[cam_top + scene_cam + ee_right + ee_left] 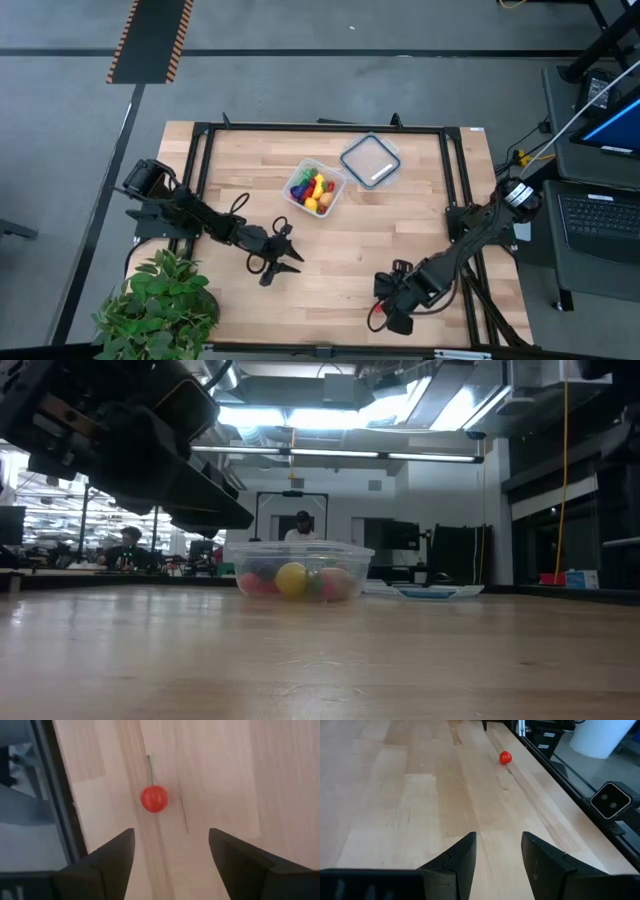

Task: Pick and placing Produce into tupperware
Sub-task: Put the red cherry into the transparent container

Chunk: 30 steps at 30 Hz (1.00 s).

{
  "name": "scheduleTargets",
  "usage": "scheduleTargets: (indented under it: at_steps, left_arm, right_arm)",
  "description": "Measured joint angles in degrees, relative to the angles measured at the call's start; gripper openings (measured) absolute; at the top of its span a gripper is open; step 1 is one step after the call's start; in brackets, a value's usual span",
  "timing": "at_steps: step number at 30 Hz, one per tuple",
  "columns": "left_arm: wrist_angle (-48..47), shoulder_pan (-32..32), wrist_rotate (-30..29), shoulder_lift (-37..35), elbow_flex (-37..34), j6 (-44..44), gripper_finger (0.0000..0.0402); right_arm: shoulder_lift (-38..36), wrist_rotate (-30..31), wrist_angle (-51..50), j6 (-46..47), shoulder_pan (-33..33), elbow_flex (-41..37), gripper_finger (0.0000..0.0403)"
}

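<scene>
The right tool (pixel 171 857) hovers over the front edge of the worktop (pixel 420 235), its fingers spread wide and holding nothing. Just ahead of those fingers a small red cherry (pixel 153 799) with a thin stem lies on the bare wood, close to the black frame rail; the same red piece (pixel 505 757) shows far off in the left wrist view, alone near the worktop edge. In the high view a bit of it shows beside the right tool (pixel 392 305).

The left tool (pixel 283 258) sits a little further in, left of centre, with its fingers (pixel 455 865) partly apart and nothing between them, only plain wood ahead. A leafy potted plant (pixel 160 300) stands at the front left corner beside that arm.

Beyond the left tool, near the middle of the worktop, sits the clear tub (pixel 316 188), holding a heap of toy fruit (pixel 314 190) in yellow, red, green and purple. Its lid (pixel 370 160) lies flat just beside it, further back. In the low view, people (pixel 130 545) sit in the room behind.
</scene>
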Motion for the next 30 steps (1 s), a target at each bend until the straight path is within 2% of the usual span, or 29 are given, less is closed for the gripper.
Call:
scheduleTargets:
  at_steps: [9, 30]
  left_arm:
    - [0.00, 0.00, -2.80, 0.00, 0.00, 0.02, 0.0149]
    - [0.02, 0.00, -4.48, 0.00, 0.00, 0.47, 0.0149]
  right_arm:
    - [0.00, -0.04, 6.40, -0.30, -0.43, -0.01, 0.0255]
    - [1.13, 0.59, 5.14, 1.45, -1.17, 0.03, 0.0255]
